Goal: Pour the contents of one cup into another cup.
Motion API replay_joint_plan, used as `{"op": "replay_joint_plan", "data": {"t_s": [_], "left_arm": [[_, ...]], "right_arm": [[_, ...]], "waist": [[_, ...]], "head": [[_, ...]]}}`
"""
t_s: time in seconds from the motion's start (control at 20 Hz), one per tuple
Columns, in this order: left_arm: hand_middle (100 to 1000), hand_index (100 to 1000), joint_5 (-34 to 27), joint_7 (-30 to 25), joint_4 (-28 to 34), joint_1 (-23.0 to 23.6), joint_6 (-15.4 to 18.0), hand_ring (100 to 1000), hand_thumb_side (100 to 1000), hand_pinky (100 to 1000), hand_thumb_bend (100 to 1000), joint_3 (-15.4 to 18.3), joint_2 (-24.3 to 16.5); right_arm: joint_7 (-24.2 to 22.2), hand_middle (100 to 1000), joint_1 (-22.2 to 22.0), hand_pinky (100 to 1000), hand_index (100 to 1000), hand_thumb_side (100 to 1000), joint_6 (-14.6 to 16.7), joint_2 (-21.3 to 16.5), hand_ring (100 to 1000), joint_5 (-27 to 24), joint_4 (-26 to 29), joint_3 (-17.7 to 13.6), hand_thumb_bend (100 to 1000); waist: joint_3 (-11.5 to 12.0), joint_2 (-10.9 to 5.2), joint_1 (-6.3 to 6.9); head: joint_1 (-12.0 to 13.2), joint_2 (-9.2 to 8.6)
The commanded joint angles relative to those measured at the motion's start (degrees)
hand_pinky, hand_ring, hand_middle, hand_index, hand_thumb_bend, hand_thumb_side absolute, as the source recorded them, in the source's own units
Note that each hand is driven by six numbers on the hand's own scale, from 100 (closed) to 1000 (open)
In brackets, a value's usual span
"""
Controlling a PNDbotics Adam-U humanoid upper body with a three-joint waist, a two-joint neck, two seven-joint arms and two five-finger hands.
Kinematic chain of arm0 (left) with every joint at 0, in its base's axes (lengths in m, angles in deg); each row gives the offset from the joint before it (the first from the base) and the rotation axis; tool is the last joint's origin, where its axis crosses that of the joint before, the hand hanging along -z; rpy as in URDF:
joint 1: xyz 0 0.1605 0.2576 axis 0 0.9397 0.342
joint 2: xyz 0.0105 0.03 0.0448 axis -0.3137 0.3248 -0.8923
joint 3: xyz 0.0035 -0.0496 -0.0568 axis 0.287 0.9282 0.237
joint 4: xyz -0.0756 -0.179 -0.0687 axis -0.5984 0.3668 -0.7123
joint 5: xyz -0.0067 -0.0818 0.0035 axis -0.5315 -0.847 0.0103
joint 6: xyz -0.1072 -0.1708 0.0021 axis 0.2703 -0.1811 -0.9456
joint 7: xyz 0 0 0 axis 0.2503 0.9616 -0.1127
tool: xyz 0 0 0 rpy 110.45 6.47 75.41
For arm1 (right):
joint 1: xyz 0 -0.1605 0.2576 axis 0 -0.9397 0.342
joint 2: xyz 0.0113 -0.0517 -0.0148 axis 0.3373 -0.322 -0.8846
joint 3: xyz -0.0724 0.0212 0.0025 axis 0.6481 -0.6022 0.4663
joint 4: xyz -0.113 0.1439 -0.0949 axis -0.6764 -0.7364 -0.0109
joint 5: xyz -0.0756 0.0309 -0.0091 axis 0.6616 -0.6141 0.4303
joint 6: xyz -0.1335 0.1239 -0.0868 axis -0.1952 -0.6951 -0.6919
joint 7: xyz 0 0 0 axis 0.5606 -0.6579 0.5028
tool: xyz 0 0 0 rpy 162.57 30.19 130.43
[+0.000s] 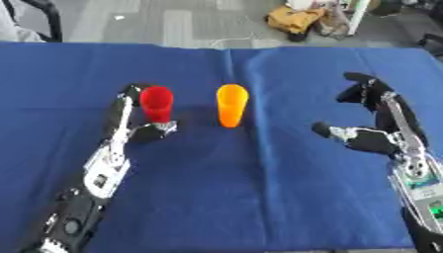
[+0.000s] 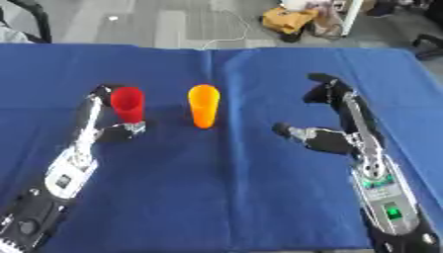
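Your two eye views show nearly the same scene. The right eye view takes in more of your right forearm, with a small green light near the lower edge, and the left eye view shows more of the left forearm's silver joints.

The tall red plastic cup (image 1: 156, 103) stands upright on the blue cloth-covered table (image 1: 242, 197), left of centre. It is smooth and slightly tapered, and its open mouth faces up. Just to its right, apart from it, stands the orange plastic cup (image 1: 232, 105), of a similar tapered shape with a rounded, glossy top. The cloth is matte and lies in soft folds, with a crease running up the middle behind the cups.

Your left hand (image 1: 143, 123) reaches in from the lower left and is closed round the red cup: the fingers rise along its left and far side, and the thumb curls against its base on the near right. The cup stands between them, still on the table.

Your right hand (image 2: 325, 118) sits well apart on the right side of the cloth, holding nothing. Its fingers arch up and curve loosely at the far end, and the thumb sticks out to the left, so the hand is spread wide.
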Motion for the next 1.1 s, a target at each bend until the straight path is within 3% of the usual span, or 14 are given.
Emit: {"op": "replay_joint_plan", "data": {"t_s": [0.05,0.75,0.95,1.1], "left_arm": [[752,815,0.8,0.6,0.1,-1.6,0.0,709,463,722,870,0.5,0.1],[640,796,3.7,1.1,-3.4,-1.8,-0.5,579,408,541,780,1.3,0.3],[555,778,3.3,1.8,-4.1,-1.7,-0.3,479,377,421,722,1.6,0.4],[507,761,2.4,2.2,-4.2,-1.5,0.3,414,341,331,615,1.6,0.5]], "right_arm": [[-0.3,534,0.9,755,833,292,0.1,-0.5,640,-0.3,0.7,0.1,857],[-0.5,534,1.2,755,834,296,0.2,-0.4,639,-0.4,0.7,0.1,854],[-0.6,534,1.3,755,834,296,0.3,-0.4,639,-0.4,0.7,0.1,854],[-0.5,534,1.3,755,834,297,0.3,-0.4,639,-0.4,0.7,0.1,853]], "waist": [[-0.2,-0.57,0.02],[-0.7,0.09,0.01],[-0.6,0.23,-0.04],[-0.6,0.29,-0.07]], "head": [[0.3,-0.73],[0.6,-0.97],[0.6,-0.99],[0.6,-0.98]]}}
